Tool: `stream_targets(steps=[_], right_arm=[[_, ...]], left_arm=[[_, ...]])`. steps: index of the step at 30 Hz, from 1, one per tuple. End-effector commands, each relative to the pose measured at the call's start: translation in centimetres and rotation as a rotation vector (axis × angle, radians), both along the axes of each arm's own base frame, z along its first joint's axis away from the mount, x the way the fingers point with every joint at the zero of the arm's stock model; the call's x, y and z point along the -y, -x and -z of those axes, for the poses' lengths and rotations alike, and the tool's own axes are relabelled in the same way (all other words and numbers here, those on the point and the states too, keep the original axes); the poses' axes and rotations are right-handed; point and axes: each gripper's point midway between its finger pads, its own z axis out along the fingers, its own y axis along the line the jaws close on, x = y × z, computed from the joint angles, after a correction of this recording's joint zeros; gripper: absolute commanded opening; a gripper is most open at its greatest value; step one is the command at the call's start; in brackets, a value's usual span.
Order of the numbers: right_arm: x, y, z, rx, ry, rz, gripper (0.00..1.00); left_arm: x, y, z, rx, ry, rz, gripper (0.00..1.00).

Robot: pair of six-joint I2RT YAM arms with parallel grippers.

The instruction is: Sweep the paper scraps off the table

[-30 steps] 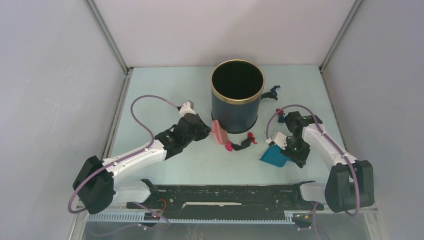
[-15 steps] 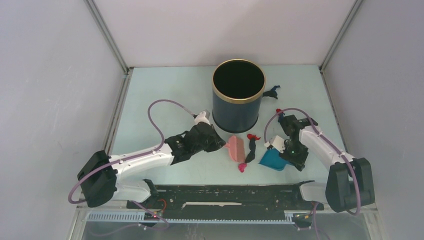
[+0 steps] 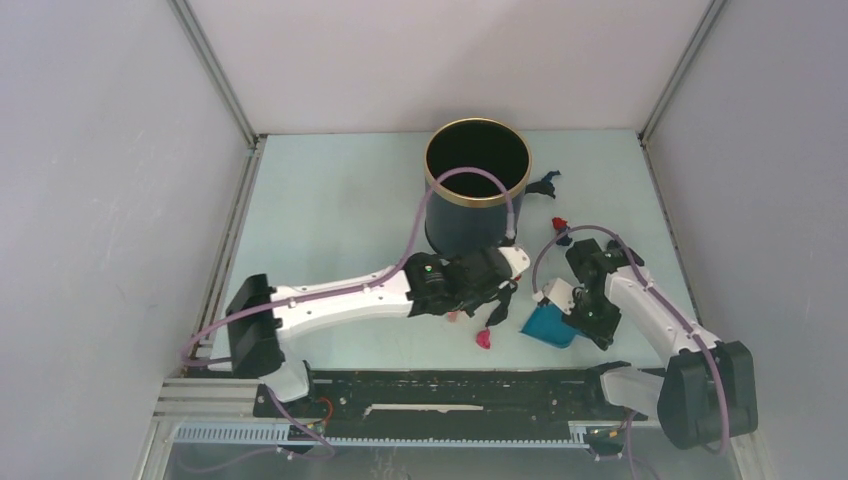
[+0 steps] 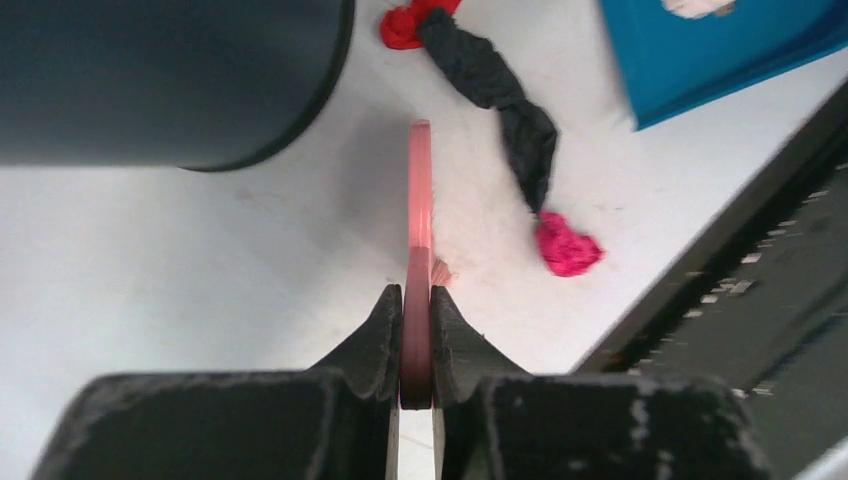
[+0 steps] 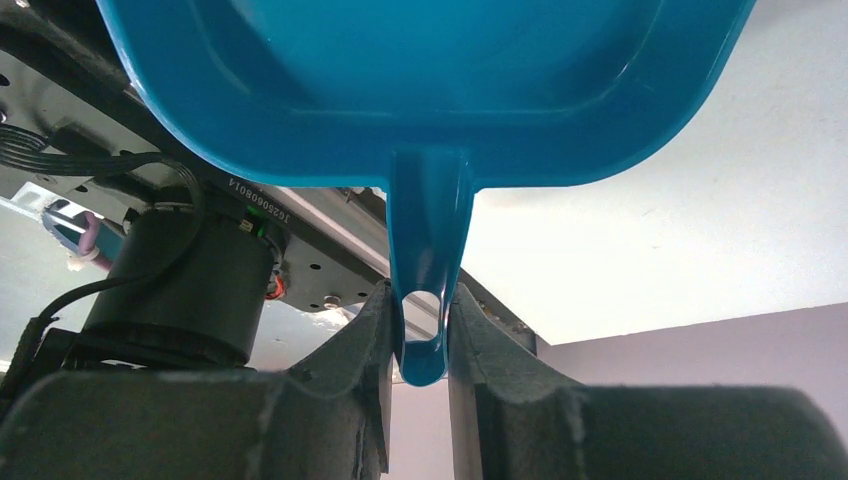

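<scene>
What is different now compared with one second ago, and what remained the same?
The left hand, shut on the pink brush, swept right past the bin toward the blue dustpan, pushing the red, black and magenta scraps toward the front. The right hand still holds the dustpan's handle, nearly in place. The bin, the dark blue scrap and the lone red scrap did not move.

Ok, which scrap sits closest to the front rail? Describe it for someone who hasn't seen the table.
From the dark round bin mid-table, come toward the black front rail. Just left of the blue dustpan lies a small magenta wad, at the near end of a twisted black scrap. It is the only pink scrap; the red scraps lie farther back.
</scene>
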Motion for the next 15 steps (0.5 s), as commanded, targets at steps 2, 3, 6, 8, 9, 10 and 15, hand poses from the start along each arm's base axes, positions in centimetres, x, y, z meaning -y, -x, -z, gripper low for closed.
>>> stream_targets(steps=[2,3,6,8,9,10,15], right_arm=[[0.2,1.5,-0.1,-0.005,-0.006,0.015,0.0],[0.3,1.8,-0.1,-0.01,-0.006,0.013,0.0],[0.4,2.3,-0.2,-0.003,-0.012,-0.002,0.0],[0.3,2.3,-0.4,0.019,-0.023,-0.013,0.0],[0.3,2.3,-0.5,0.031,-0.027,-0.019,0.0],[0.3,2.3,-0.5,0.04,-0.031,-0.025,0.0],[0.2,2.3,-0.6,0.059,-0.04,-0.034,0.0]], left_arm=[[-1.0,-4.1,-1.9,0.246,-0.273,0.13,0.0],[-0.5,-4.4,-2.2,0.264,-0.274,0.141,0.0],[1.1,-5.2,-3.5,0.307,-0.251,0.165,0.0],[2.1,-5.5,-4.4,0.329,-0.219,0.175,0.0],[2.5,-5.6,-4.8,0.337,-0.199,0.181,0.0],[3.1,-5.5,-5.2,0.341,-0.17,0.193,0.0],[5.8,-4.5,-6.7,0.336,-0.03,0.288,0.0]])
